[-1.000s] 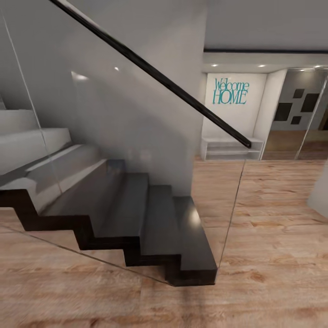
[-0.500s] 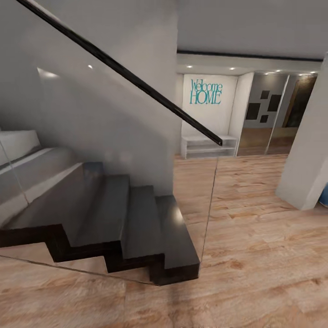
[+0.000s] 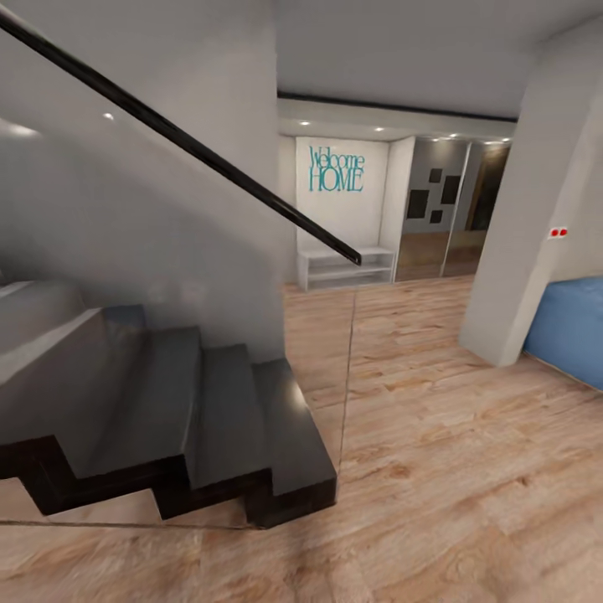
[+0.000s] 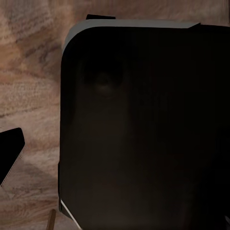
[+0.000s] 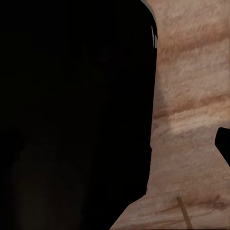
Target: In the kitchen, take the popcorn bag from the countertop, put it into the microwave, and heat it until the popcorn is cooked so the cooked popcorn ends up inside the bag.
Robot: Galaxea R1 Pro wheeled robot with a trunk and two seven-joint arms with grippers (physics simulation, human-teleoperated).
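Nearest you, each wrist camera looks down past a dark rounded body (image 4: 143,124) onto wooden floor (image 5: 191,96); you cannot tell whether either hand's fingers are open or closed. Ahead, the dark stair (image 3: 209,410) sits close on your left behind a glass panel (image 3: 318,368) whose edge is hard to read, so a tight turn could clip it. To your right stand a white pillar (image 3: 519,226) and a blue block (image 3: 574,327). Farther off hangs a teal welcome sign (image 3: 337,170). The popcorn bag, counter and microwave are not in sight, so you could drift the wrong way.
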